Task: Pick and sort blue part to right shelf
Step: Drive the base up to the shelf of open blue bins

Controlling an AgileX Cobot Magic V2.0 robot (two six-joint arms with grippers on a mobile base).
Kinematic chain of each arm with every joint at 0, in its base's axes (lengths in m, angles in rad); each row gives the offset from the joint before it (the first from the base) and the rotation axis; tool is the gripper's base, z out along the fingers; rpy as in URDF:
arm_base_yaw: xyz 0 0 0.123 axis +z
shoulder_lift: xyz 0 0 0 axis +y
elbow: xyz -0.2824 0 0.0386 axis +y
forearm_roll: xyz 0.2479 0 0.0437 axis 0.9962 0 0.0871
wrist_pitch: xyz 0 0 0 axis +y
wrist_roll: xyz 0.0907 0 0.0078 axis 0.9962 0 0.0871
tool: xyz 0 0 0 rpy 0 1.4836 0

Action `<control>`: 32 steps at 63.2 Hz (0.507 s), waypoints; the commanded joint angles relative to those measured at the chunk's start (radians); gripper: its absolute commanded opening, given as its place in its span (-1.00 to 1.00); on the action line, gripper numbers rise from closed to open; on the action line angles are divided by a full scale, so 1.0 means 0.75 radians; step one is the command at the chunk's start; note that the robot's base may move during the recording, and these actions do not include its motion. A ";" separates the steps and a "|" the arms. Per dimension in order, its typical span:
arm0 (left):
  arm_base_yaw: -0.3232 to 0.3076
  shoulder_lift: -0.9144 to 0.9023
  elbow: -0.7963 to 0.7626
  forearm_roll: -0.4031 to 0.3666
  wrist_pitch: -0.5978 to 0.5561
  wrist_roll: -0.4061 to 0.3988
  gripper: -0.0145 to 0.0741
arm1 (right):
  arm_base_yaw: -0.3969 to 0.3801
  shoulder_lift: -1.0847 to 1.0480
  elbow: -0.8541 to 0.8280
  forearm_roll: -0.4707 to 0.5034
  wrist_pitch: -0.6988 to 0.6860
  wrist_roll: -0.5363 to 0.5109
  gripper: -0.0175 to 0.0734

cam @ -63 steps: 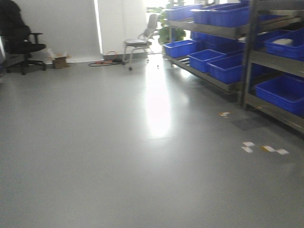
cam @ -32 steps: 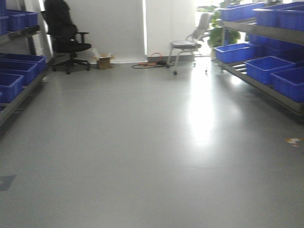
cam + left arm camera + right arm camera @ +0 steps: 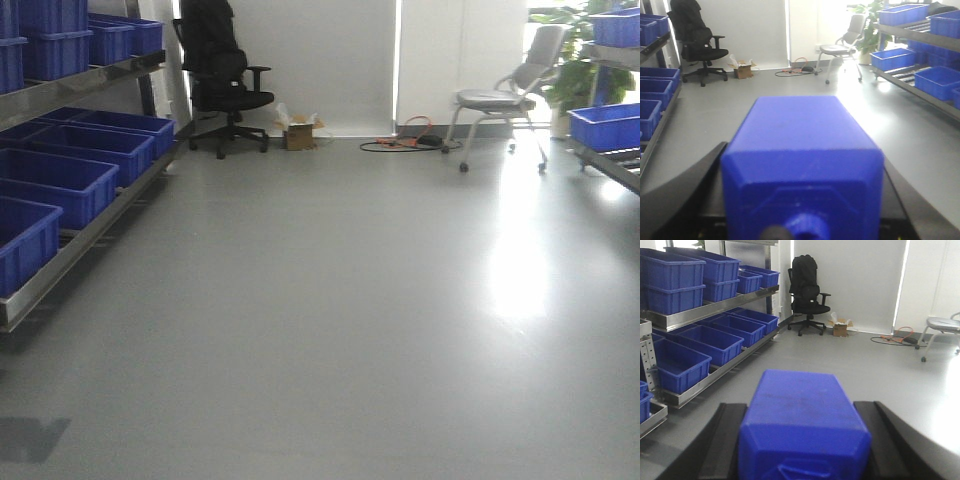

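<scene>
Gripping on both sides.
Clamping a knobbed solid-blue plastic block (image 3: pixel 800 135) in the left gripper (image 3: pixel 802 175), a matching solid-blue block (image 3: pixel 800 405) in the right gripper (image 3: pixel 802 415).

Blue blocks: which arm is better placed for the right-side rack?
Left, tentatively. The left pincer grips one block, right pincer the other block, but the left wrist view faces the right-side rack, the right wrist view the opposite rack.
</scene>
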 commanded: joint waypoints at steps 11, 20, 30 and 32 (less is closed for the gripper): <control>-0.005 0.020 -0.037 0.002 -0.121 -0.011 -0.04 | -0.003 0.025 -0.040 -0.021 -0.124 -0.011 -0.01; -0.005 0.020 -0.037 0.002 -0.121 -0.011 -0.04 | -0.003 0.025 -0.040 -0.021 -0.124 -0.011 -0.01; -0.007 0.020 -0.037 0.002 -0.121 -0.011 -0.04 | -0.003 0.025 -0.040 -0.021 -0.124 -0.011 -0.01; -0.007 0.020 -0.037 0.002 -0.121 -0.011 -0.04 | -0.003 0.025 -0.040 -0.021 -0.124 -0.011 -0.01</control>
